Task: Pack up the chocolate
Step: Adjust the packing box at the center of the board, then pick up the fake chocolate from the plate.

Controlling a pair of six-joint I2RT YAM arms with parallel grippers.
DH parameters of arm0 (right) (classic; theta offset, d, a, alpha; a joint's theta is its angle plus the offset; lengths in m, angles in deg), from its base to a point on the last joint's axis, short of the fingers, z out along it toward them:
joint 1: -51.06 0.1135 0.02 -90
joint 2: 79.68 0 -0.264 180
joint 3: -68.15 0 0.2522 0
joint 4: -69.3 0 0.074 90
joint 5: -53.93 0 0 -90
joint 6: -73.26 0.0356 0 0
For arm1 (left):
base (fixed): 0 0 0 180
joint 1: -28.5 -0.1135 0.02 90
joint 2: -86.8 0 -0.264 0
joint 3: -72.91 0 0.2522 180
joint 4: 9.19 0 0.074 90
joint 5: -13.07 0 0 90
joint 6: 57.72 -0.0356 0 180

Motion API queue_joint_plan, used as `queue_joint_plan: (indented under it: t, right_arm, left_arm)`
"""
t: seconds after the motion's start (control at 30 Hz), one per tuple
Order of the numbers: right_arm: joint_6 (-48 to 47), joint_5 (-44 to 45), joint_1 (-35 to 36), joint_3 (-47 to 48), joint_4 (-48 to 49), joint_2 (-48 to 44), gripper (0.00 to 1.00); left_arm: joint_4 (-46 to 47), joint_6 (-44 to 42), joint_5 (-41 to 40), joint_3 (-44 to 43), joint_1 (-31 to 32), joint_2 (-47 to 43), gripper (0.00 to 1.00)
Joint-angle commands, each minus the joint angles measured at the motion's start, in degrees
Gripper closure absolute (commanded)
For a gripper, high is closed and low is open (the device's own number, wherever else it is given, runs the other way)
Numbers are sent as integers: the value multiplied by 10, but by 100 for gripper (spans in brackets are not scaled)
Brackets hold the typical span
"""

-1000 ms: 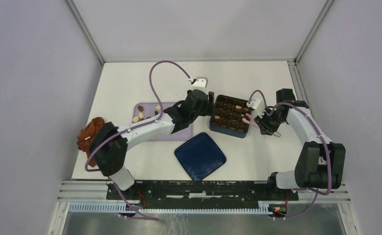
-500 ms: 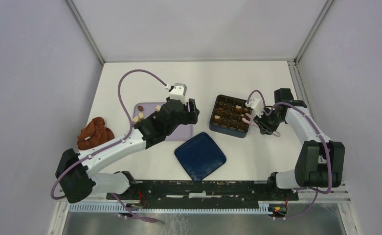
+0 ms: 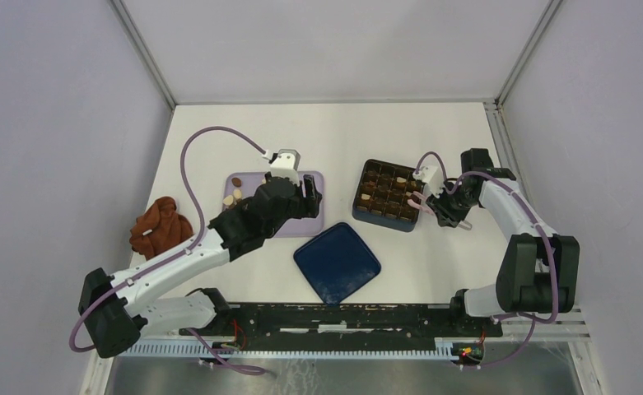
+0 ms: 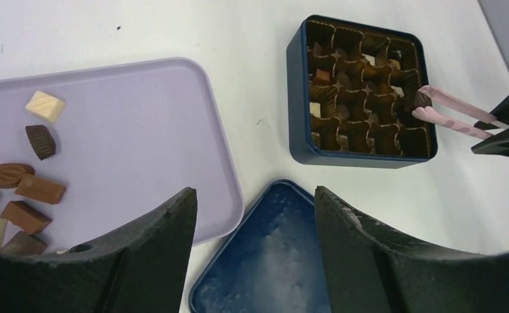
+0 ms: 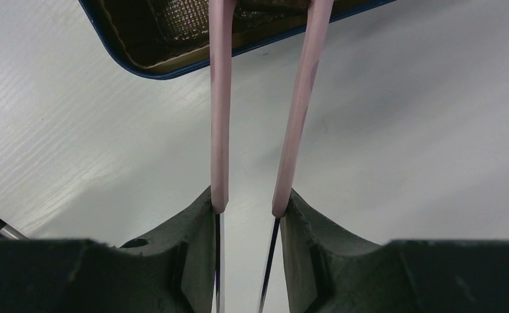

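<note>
Bare table (image 3: 334, 136) behind tray (image 4: 141, 130) and box (image 3: 388, 195): open passage. Box's right rim is taken by pink tongs (image 4: 457, 114), clamped in right gripper (image 5: 246, 202). Left gripper (image 4: 253, 195), jaws apart, hangs over tray's right end. Lid (image 3: 337, 262) lies just in front of both. Cloth (image 3: 160, 224) sits at left edge.

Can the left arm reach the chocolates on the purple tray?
Probably yes. The left gripper hangs open over the right part of the purple tray. The chocolates lie loose at its left end, with nothing covering them or standing in between.
</note>
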Motion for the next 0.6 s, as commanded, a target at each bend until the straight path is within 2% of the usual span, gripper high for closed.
queue_joint_plan:
  t: [0.0,0.57]
  right_arm:
    - [6,-9,5,9,1,3,58]
    - [10,-21,7,26,-11,2,56]
  left_arm:
    - [-26,14,-18,2,1,-18,28]
    - [-63,9,-20,4,1,-62,26]
